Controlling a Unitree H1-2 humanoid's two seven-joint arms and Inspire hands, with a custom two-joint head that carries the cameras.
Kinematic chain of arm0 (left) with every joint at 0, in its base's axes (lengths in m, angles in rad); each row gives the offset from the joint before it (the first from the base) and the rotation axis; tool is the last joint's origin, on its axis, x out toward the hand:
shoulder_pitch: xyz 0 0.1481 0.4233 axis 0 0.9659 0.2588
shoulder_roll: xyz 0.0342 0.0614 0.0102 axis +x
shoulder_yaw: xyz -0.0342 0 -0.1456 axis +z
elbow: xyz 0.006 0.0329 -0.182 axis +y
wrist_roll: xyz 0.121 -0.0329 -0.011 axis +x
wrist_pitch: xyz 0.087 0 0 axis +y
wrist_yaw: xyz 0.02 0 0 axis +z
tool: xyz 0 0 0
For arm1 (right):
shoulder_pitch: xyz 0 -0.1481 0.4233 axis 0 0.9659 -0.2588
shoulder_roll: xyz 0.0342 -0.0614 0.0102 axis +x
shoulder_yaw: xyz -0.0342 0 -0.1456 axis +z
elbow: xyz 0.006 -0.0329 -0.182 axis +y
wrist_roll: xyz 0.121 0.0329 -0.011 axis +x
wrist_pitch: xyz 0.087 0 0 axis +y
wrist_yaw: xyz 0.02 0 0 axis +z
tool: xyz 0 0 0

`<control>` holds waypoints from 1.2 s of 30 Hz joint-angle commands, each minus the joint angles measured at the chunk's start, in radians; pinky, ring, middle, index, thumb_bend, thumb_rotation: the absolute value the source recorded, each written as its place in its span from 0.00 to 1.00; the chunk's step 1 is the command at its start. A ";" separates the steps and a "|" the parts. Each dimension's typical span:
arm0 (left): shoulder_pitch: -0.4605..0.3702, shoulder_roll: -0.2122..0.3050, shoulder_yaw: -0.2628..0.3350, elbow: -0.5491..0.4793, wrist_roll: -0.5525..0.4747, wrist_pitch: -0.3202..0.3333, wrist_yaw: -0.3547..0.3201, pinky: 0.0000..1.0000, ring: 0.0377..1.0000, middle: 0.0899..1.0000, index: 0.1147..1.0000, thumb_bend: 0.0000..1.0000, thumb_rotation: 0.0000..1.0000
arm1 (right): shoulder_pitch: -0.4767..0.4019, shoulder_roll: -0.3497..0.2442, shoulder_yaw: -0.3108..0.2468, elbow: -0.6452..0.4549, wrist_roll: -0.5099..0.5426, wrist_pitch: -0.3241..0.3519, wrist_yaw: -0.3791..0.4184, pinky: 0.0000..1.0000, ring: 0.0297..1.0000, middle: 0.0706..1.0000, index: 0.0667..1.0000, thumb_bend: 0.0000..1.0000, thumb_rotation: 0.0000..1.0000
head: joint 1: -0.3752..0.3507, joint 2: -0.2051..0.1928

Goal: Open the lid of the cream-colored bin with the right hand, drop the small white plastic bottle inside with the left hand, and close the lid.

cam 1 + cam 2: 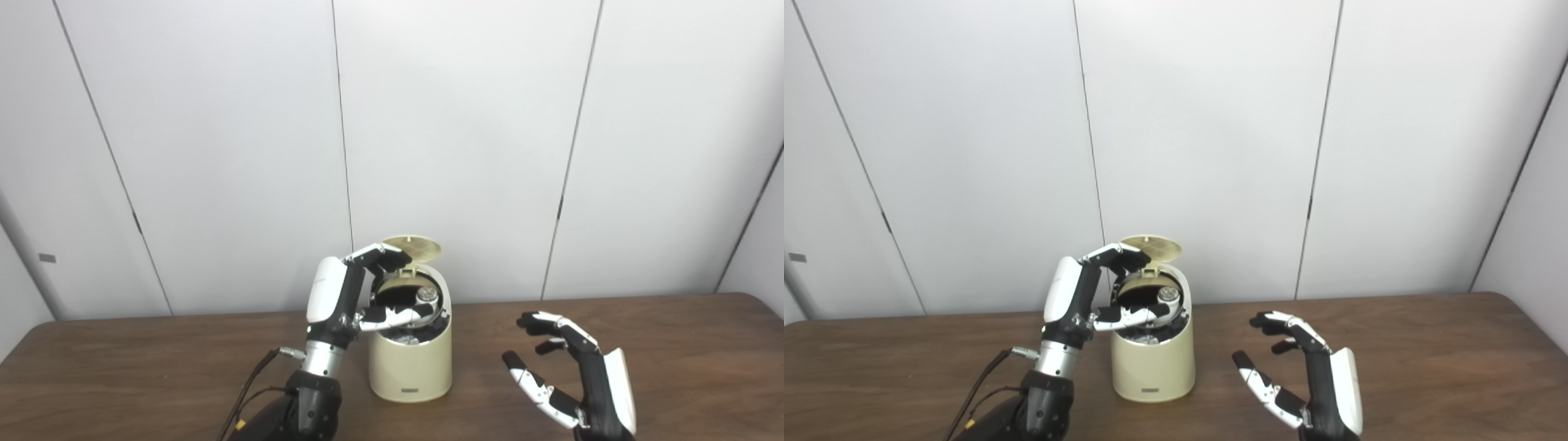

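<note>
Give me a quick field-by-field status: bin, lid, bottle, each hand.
bin: cream-colored, upright on the table, mouth open
lid: raised, tilted back above the mouth
bottle: pale object with a silvery top visible inside the mouth; released
left hand: at the bin mouth, fingers above the rim, thumb across the opening
right hand: open, holds nothing, to the right of the bin, clear of it

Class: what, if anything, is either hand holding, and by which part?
Left hand: nothing, over the open bin. Right hand: nothing.
</note>
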 commanded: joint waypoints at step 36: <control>0.201 0.097 0.051 -0.412 0.041 -0.003 0.147 0.32 0.41 0.43 0.43 0.50 0.00 | -0.055 -0.050 0.013 -0.033 0.032 -0.046 0.028 0.48 0.60 0.69 0.62 0.34 0.45 | 0.015 0.023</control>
